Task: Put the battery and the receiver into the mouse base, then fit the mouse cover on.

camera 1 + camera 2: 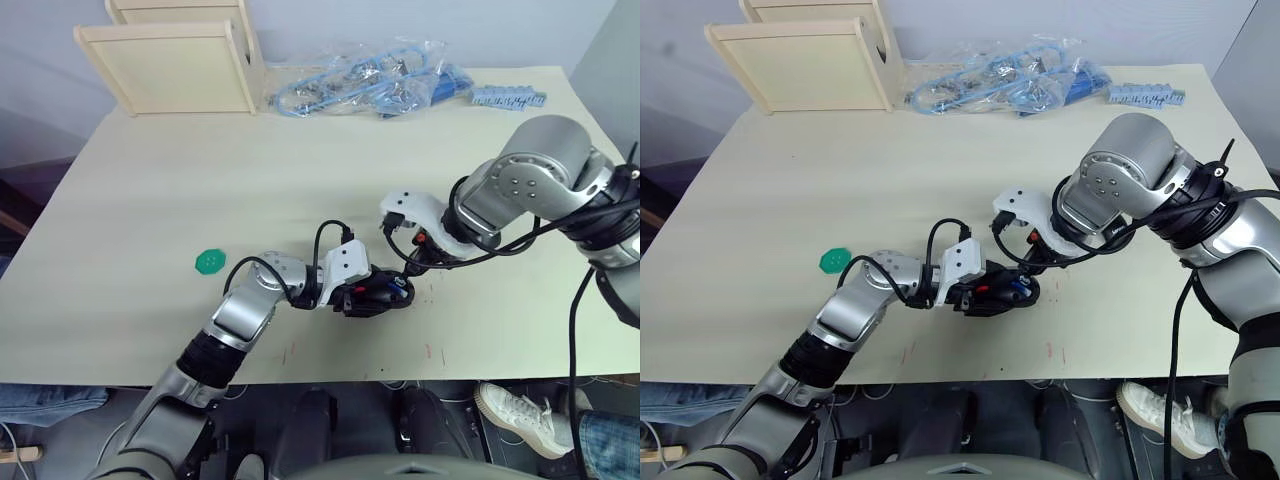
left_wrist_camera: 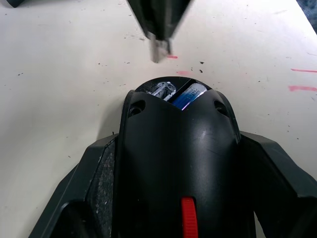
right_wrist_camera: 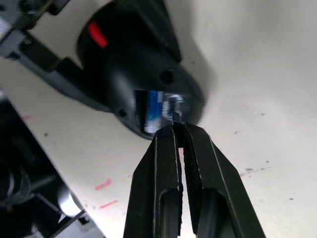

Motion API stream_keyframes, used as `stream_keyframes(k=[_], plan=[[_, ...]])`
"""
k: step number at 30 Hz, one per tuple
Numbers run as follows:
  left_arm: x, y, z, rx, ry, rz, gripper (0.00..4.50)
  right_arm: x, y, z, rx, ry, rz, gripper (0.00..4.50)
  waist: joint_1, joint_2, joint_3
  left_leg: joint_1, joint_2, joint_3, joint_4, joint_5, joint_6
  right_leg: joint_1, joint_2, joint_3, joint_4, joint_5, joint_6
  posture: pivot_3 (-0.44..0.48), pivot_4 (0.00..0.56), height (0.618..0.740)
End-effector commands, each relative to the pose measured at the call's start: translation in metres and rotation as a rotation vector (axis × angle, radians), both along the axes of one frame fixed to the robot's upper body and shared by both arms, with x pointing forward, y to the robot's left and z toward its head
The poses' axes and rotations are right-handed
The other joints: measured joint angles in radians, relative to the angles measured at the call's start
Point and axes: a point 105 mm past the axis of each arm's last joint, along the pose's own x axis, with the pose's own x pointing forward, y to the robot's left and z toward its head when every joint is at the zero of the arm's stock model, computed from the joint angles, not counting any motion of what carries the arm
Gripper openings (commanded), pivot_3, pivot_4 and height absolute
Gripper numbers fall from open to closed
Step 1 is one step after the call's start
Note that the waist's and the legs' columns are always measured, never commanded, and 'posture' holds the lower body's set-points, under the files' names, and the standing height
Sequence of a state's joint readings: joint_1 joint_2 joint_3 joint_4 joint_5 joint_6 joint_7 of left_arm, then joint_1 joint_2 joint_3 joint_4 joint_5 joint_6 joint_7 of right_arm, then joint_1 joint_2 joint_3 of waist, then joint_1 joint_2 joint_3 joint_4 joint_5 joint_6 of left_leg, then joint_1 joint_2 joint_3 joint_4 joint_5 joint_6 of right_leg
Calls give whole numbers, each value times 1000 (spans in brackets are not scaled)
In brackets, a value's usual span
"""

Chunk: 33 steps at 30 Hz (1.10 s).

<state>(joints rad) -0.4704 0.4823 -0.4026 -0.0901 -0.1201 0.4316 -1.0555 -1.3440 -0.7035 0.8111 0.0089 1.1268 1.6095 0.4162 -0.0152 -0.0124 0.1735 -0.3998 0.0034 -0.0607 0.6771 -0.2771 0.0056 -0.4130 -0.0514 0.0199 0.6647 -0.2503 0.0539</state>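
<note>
My left gripper is shut on the mouse base, a black oval body with a red scroll wheel, holding it just above the table near the front middle. The blue-and-white battery lies in the base's open compartment, beside an empty silvery slot. My right gripper hangs at the open end of the base, shut on the receiver, a tiny silver nub at its fingertips, a short gap from the compartment. The mouse cover is out of view.
A green toothed disc lies on the table left of the left arm. Wooden trays stand at the back left, with a plastic bag of blue parts and blue strips along the back. Small red marks dot the front.
</note>
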Motion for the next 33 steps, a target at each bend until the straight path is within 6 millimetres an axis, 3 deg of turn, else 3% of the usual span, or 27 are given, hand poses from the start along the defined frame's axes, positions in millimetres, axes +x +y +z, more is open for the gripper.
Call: stream_keyframes(k=[1,33], plan=[[-3,-4,4,-11,-19,-22,3010,2,5,9,5,-20,14,0,0,0,0,0,0,0,0,0,0,0,0,0,0,0,0,0,150,740],[-6,-4,4,-14,-17,-10,3010,8,7,-14,-6,8,-11,0,-2,0,0,0,0,-1,0,0,0,0,0,0,0,0,0,0,150,740]])
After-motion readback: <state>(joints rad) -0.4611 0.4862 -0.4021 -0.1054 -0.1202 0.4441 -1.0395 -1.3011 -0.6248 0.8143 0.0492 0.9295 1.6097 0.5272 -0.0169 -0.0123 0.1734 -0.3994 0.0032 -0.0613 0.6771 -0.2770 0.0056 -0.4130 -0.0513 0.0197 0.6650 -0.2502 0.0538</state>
